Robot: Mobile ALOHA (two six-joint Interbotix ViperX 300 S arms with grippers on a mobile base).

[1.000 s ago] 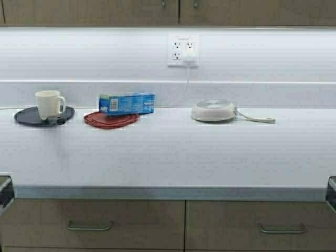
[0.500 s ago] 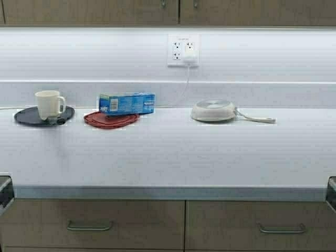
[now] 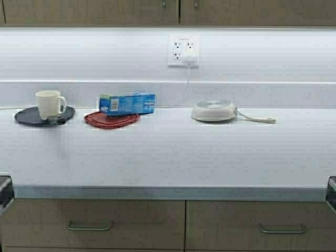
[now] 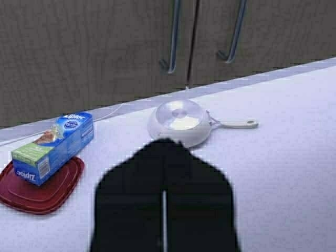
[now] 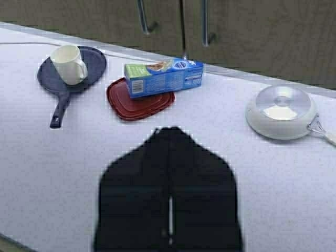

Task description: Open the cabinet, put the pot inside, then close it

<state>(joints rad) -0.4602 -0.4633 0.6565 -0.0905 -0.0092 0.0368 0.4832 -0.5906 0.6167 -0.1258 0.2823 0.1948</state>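
The cabinet (image 3: pixel 105 11) shows only as the lower edge of its two tan doors along the top of the high view, both shut. The left wrist view shows the cabinet (image 4: pixel 94 47) doors meeting at a seam, with a slim metal handle (image 4: pixel 173 37) on each side of it. The pot is out of view. My left gripper (image 4: pixel 167 142) is shut and empty, hovering over the white counter short of a cream frying pan (image 4: pixel 178 122). My right gripper (image 5: pixel 169 129) is also shut and empty, over the counter short of a red lid (image 5: pixel 139 100).
On the counter (image 3: pixel 168 152) stand a cream mug (image 3: pixel 48 104) on a dark long-handled pan (image 3: pixel 31 116), a blue box (image 3: pixel 127 103) on the red lid (image 3: pixel 111 119), and the cream frying pan (image 3: pixel 213 111). A charger is plugged into the wall outlet (image 3: pixel 183 50). Drawer fronts (image 3: pixel 89 226) lie below.
The whole scene has shifted a hair to the right in the high view, so the robot has barely moved. Nothing on the counter has been touched.
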